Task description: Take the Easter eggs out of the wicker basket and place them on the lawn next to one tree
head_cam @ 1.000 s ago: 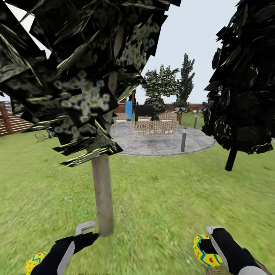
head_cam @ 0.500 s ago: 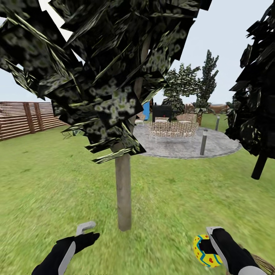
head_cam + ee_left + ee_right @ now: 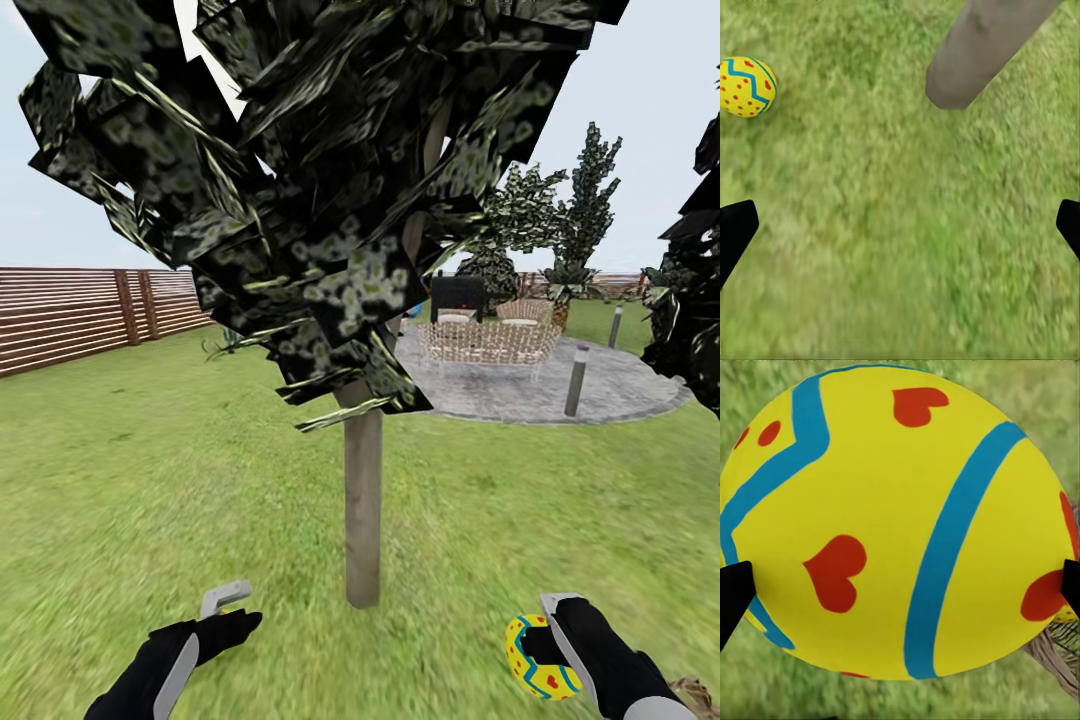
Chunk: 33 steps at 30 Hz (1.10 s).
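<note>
Standing straight ahead, the tree (image 3: 362, 520) rises from the lawn (image 3: 150, 480). Right gripper (image 3: 548, 640) clamps one egg (image 3: 530, 655); left gripper (image 3: 228, 610) hangs spread and bare, another egg (image 3: 746, 86) lying on grass nearby.

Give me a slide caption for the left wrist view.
Open left gripper over lawn, one egg lying near the tree trunk.

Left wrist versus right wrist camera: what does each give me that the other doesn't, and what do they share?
Left wrist only: an Easter egg lying on the grass, the base of the tree trunk near it, and the left gripper with jaws wide apart and empty.

Right wrist only: the right gripper shut on a second Easter egg, with a bit of wicker basket behind it.

Both: the lawn underneath.
</note>
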{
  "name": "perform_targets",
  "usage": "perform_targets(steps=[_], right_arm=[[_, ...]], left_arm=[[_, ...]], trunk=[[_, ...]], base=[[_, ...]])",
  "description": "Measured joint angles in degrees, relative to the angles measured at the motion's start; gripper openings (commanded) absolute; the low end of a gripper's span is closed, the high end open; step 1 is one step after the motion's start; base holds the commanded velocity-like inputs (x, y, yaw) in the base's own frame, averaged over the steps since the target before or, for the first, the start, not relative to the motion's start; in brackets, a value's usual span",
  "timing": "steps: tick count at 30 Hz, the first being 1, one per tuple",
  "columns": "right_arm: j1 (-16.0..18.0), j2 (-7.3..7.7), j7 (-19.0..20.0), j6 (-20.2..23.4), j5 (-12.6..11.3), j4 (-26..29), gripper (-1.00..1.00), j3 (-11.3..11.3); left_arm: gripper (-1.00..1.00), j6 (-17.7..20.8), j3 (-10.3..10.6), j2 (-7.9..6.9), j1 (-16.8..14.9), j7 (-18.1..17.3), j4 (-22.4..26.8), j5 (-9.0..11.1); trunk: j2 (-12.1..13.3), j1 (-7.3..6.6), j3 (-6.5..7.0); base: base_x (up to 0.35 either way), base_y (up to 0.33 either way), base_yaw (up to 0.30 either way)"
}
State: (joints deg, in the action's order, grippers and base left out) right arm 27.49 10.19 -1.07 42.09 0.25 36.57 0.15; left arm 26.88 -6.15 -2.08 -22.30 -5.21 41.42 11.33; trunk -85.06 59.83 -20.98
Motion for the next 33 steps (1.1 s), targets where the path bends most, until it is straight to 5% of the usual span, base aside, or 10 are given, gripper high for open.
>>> perform_targets(steps=[9, 33], right_arm=[[0.0, -0.09, 0.0, 0.0, 0.0, 0.0, -1.00, 0.0], [0.0, -0.51, 0.0, -0.1, 0.0, -0.1, -1.00, 0.0]], left_arm=[[1.00, 0.0, 0.0, 0.63, 0.0, -0.1, -0.6, 0.0], [1.00, -1.2, 0.3, 0.60, 0.0, -0.2, -2.9, -0.2]], trunk=[[3.6, -1.98, 1.62], [3.6, -1.98, 1.62]], base=[[-0.071, 0.124, 0.000], [-0.028, 0.261, 0.000]])
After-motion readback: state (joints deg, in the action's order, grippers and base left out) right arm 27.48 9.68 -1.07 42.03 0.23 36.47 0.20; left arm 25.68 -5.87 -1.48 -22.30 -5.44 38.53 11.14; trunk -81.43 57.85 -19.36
